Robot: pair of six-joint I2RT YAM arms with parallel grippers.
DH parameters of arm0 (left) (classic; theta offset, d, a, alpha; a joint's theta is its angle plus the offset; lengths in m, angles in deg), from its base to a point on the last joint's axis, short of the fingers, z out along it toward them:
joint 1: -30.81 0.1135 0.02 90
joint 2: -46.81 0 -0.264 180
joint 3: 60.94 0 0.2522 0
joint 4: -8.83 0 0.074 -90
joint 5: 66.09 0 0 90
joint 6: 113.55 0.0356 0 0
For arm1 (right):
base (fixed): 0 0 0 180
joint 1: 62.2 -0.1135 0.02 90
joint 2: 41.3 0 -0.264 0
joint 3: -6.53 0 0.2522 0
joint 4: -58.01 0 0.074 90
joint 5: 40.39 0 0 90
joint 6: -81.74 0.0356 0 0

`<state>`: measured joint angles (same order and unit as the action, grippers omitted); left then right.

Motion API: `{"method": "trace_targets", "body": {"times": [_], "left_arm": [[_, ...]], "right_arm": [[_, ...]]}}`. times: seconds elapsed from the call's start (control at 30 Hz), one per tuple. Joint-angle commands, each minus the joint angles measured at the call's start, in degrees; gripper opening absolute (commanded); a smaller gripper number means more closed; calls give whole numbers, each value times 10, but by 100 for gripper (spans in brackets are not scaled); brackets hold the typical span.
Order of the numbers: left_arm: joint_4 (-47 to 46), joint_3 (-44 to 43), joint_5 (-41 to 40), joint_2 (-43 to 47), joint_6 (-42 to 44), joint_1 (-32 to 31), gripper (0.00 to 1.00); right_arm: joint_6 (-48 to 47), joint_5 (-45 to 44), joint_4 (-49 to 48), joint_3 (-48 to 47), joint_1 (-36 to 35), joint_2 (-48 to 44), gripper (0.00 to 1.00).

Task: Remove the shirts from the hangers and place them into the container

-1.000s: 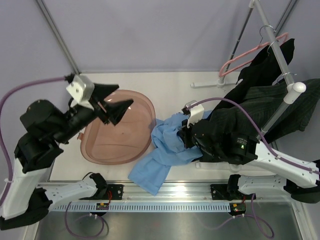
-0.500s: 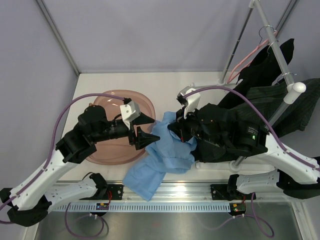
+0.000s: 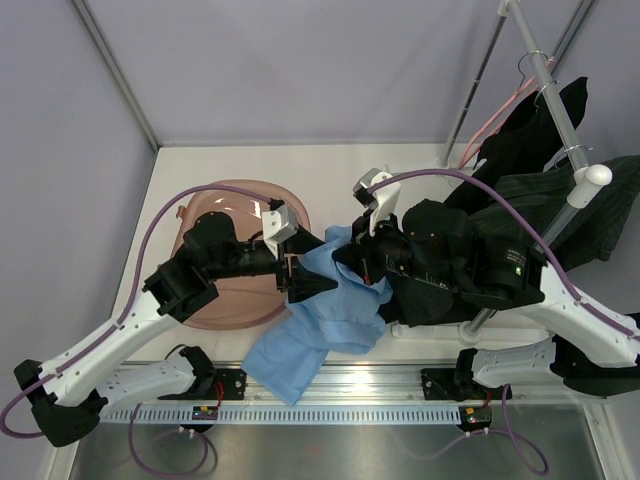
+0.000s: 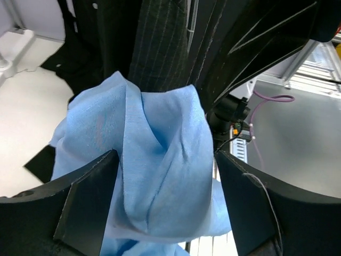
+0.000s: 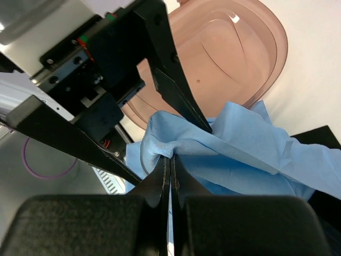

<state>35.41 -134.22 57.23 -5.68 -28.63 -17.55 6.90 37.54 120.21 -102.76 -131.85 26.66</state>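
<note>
The light blue shirt hangs bunched between both arms, its tail trailing toward the front rail. My right gripper is shut on a raised fold of this shirt. My left gripper is open, one finger on either side of the blue cloth without pinching it. The pinkish container lies just left of the shirt, under the left arm. A black shirt and a pinstriped shirt hang at the right, with a pink hanger beside them.
The grey rack pole slants across the back right corner, its foot on the table near the right arm. A metal rail runs along the table's front edge. Purple cables loop above both arms.
My left arm has moved down and a little right, from above the container to the blue shirt, and its jaws have widened around the cloth. The right gripper has kept its hold and shifted slightly left.
</note>
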Motion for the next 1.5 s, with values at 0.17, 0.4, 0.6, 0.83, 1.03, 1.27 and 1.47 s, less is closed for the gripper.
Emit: {"method": "trace_targets", "body": {"times": [0.17, 0.4, 0.6, 0.83, 1.03, 1.27, 1.47], "left_arm": [[-197, 34, 74, -31, -77, -1, 78], [-264, 43, 84, -76, -124, -2, 40], [-206, 24, 7, -99, -128, -1, 0], [80, -90, -299, -63, -44, -2, 0], [115, -221, -483, -60, 125, -1, 0], [-24, -299, -584, -84, 341, 6, 0], [-139, -339, -538, -103, 452, 76, 0]], "right_arm": [[-11, 40, -16, -28, -5, -6, 0], [-5, 39, -24, -13, -6, -17, 0], [-8, 25, -13, -26, -6, -28, 0], [-22, -94, 62, -109, -5, -31, 85], [-15, -131, 88, -114, -6, -66, 99], [9, -108, 89, -51, -5, -108, 90], [24, -88, 46, 53, -5, -123, 2]]}}
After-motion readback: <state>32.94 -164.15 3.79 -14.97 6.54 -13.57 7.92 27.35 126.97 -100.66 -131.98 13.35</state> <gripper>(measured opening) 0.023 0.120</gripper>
